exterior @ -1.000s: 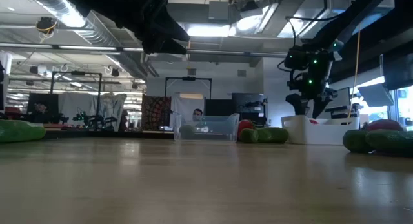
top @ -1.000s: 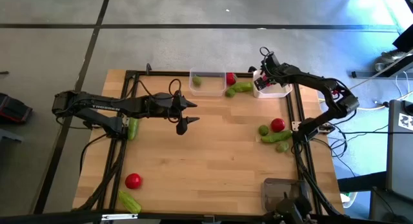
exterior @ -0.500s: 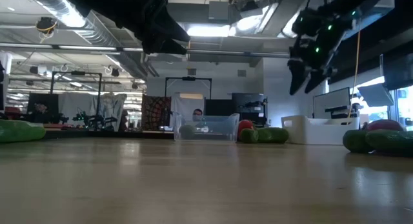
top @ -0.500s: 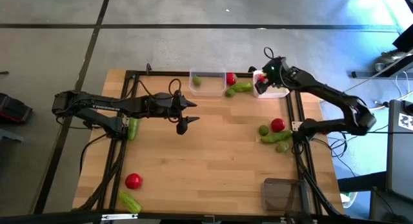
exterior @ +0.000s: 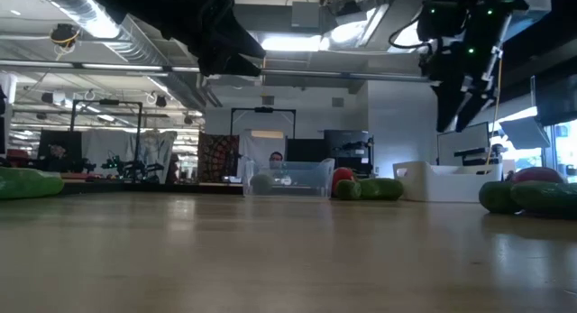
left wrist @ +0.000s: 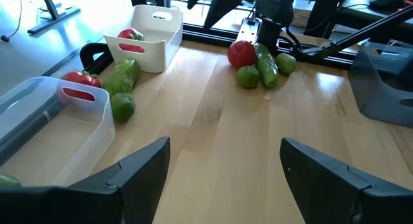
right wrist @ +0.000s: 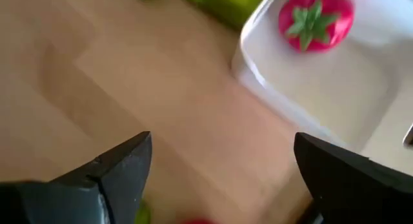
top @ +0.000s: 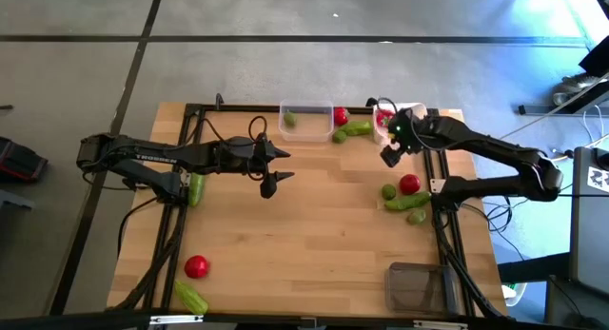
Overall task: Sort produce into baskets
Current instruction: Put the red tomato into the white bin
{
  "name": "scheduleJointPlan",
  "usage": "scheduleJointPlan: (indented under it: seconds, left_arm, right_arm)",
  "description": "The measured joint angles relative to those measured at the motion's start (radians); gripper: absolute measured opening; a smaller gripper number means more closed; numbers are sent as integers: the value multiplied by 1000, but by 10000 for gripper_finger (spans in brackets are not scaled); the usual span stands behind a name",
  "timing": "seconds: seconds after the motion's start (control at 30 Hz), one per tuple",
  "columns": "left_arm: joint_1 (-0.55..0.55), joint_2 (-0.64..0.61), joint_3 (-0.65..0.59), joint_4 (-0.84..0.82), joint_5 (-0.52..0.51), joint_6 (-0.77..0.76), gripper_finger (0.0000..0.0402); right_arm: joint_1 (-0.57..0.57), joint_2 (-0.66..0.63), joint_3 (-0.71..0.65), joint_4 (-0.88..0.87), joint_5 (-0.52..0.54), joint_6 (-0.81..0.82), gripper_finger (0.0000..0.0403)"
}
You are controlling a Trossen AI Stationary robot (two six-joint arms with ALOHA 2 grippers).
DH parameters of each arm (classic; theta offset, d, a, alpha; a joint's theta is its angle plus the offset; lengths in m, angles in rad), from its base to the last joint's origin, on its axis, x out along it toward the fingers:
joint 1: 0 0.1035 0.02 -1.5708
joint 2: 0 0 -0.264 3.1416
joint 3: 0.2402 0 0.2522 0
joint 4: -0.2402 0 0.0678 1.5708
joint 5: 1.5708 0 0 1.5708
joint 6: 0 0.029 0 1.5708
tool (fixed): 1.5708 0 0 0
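My right gripper (top: 391, 149) is open and empty. It hangs high above the bare wood just near of the white basket (top: 415, 111), which holds one red piece (right wrist: 316, 17). My left gripper (top: 274, 171) is open and empty over the table's middle left. The clear basket (top: 306, 124) at the far edge holds a small green fruit (top: 290, 119). A red piece (top: 340, 115), a green fruit (top: 339, 135) and a cucumber (top: 359, 127) lie between the two baskets. By the right rail lie a red piece (top: 409, 184), two green fruits (top: 388, 191) and a cucumber (top: 406, 203).
The dark grey basket (top: 414, 287) stands at the near right corner. A cucumber (top: 196, 188) lies by the left rail. A red piece (top: 196, 266) and another cucumber (top: 190, 297) lie near the near left corner. Black frame rails (top: 438, 168) border the table. The middle is bare wood.
My right gripper has risen out of the white basket and gone toward the table's near edge, toward the produce by the right rail. A red piece stays behind in the white basket.
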Motion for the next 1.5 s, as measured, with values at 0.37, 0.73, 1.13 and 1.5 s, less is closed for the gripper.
scheduleJointPlan:
  seconds: [0.37, 0.73, 1.13, 1.5]
  left_arm:
    - [0, 0, 0, 0, 0, 0, 290]
    - [-1, 0, 0, 0, 1, -4, 290]
    - [-1, 0, 0, 0, 1, -4, 290]
    - [-1, 0, 0, 0, 1, 1, 290]
  right_arm:
    - [117, 0, 0, -218, -18, 150, 357]
    - [130, 1, 0, -317, -28, 278, 357]
    - [130, 51, -25, -312, -98, 293, 357]
    - [129, 53, -182, -212, -166, 341, 357]
